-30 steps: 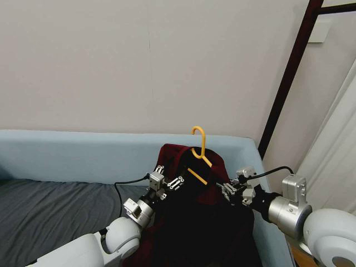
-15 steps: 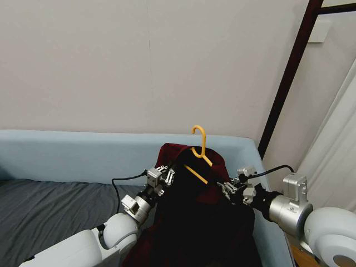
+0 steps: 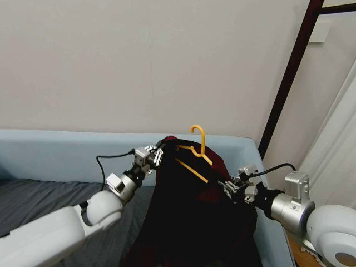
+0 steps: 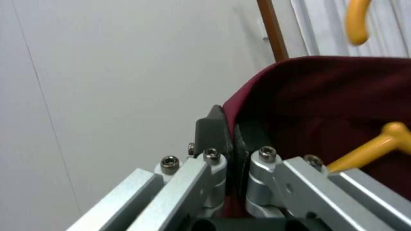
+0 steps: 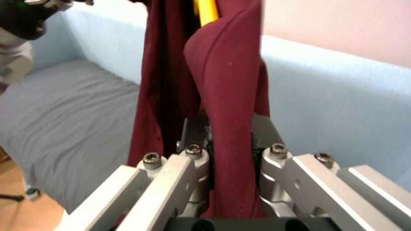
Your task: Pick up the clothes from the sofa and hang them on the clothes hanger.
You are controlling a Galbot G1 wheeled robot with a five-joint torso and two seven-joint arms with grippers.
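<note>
Pinching the garment (image 3: 189,222), left gripper (image 3: 156,152) clenched on its top edge, right gripper (image 3: 228,188) clenched on a lower fold, we should raise both evenly lest the hanger (image 3: 199,140) slip.

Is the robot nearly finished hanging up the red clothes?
Partly. The red garment is held up above the sofa, with the yellow hanger inside its neck. The left hand and right hand each pinch its fabric. Left to do: the hanger's hook hangs on nothing yet.
</note>
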